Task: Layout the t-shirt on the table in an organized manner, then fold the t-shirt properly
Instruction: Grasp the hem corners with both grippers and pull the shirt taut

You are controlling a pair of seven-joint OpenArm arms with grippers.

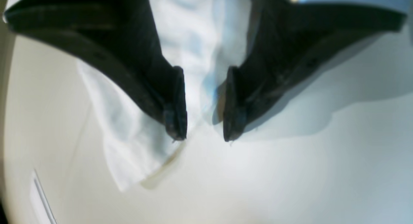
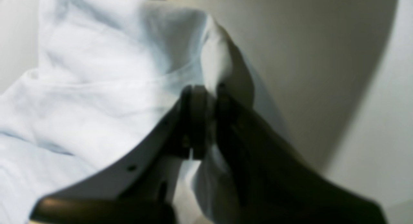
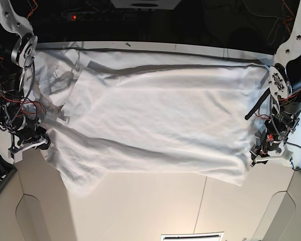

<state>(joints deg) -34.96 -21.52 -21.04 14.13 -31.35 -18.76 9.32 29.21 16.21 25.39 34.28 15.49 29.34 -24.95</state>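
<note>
The white t-shirt [image 3: 160,115] lies spread wide across the table [image 3: 140,211], wrinkled, with its lower left part bunched. At the left of the base view my right gripper [image 3: 42,143] sits at the shirt's edge. The right wrist view shows that gripper [image 2: 208,90] shut on a raised fold of the t-shirt [image 2: 106,72]. My left gripper [image 3: 256,156] is at the shirt's right end. In the left wrist view it [image 1: 203,133] stands open just above the table [image 1: 290,185], straddling the t-shirt's [image 1: 190,40] edge, gripping nothing.
A thin seam line [image 3: 203,201] runs across the table's near half. A white slotted panel [image 3: 193,236] sits at the front edge. Dark space with cables and the arm mounts lies behind the table's back edge [image 3: 155,45].
</note>
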